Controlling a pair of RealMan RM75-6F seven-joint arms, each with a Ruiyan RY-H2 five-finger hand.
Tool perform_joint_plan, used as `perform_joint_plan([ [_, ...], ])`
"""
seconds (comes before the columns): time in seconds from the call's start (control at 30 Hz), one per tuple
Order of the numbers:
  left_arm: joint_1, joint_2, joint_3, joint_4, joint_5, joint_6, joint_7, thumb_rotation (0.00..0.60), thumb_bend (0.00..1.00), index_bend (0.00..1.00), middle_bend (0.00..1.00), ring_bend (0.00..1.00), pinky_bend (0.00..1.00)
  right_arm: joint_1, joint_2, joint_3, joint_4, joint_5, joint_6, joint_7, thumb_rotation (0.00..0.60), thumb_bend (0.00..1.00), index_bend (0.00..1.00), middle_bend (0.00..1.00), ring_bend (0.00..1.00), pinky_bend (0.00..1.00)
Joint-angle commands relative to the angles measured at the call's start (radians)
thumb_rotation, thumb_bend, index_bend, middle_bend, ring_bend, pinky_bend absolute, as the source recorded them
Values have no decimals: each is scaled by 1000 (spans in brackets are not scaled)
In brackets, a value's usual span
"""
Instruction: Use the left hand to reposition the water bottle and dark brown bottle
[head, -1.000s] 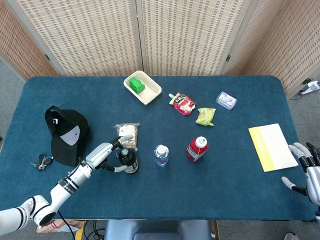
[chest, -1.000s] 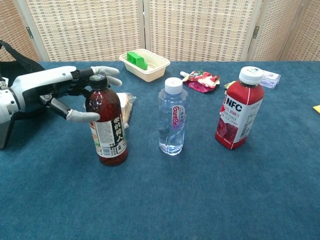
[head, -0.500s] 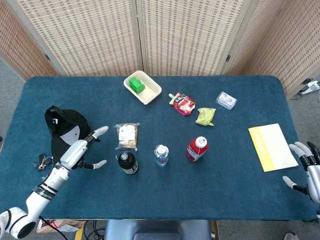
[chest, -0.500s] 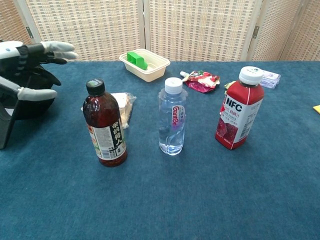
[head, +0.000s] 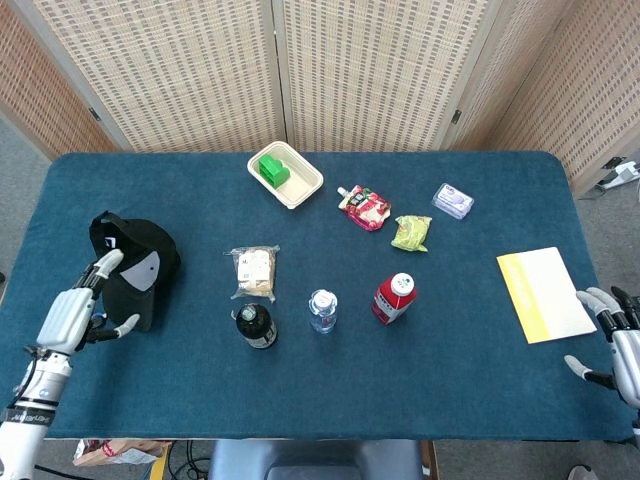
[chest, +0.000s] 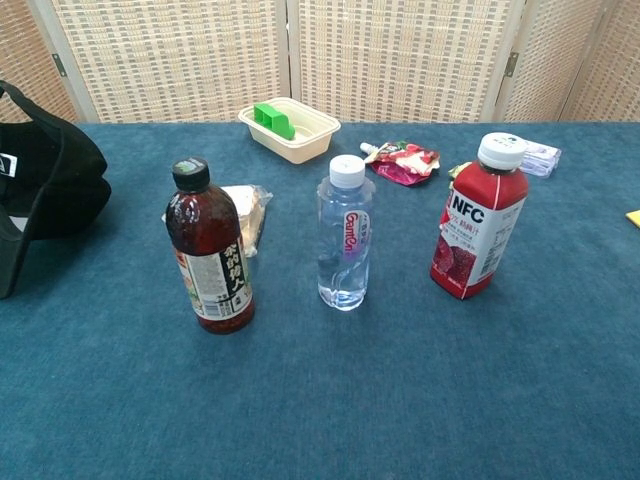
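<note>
Left hand (head: 72, 312) is hanging over the near-left corner of the blue table (head: 480, 330), fingers spread apart, thumb sticking out toward the table middle, holding nothing; forearm is running down and off the near edge. It is sitting just beside the black cap (head: 133, 262), fingertips up against the cap's near side in the head view, contact hard to tell. Chest view is not showing this hand at all. Dark brown bottle (chest: 209, 248) is standing upright, black lid on, well apart from the left hand, just in front of a clear snack packet (head: 253, 271). Water bottle (chest: 345, 234) is standing upright just to the right of it, white cap on, the two near but not touching. Red juice bottle (chest: 479, 218) is standing further right, leaning a little in the chest view. Right hand (head: 618, 343) is showing only partly at the far right edge off the table, fingers spread and pointing out level, empty, next to the yellow booklet (head: 546, 294). Farther back, a cream tray (head: 303, 186) is holding a green block (head: 271, 169); a red pouch (head: 365, 207), a green packet (head: 411, 232) and a small pale purple pack (head: 453, 200) are lying beyond the bottles. Keys by the cap are mostly hidden by the left hand.
</note>
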Motion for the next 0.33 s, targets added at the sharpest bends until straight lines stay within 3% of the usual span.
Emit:
perform_joint_plan([
  [0.03,62,7,12,-5,-31,52,91,600,221,5,42,37,180,6,-1,-6,2,-13,-10,17,600,96,190,172,54,182],
  [0.33,146,-27,23,-1,-5,131,189,600,221,23,42,37,160,10,-27,-17,13,-39,-7,-8,600,100,190,172,54,182],
])
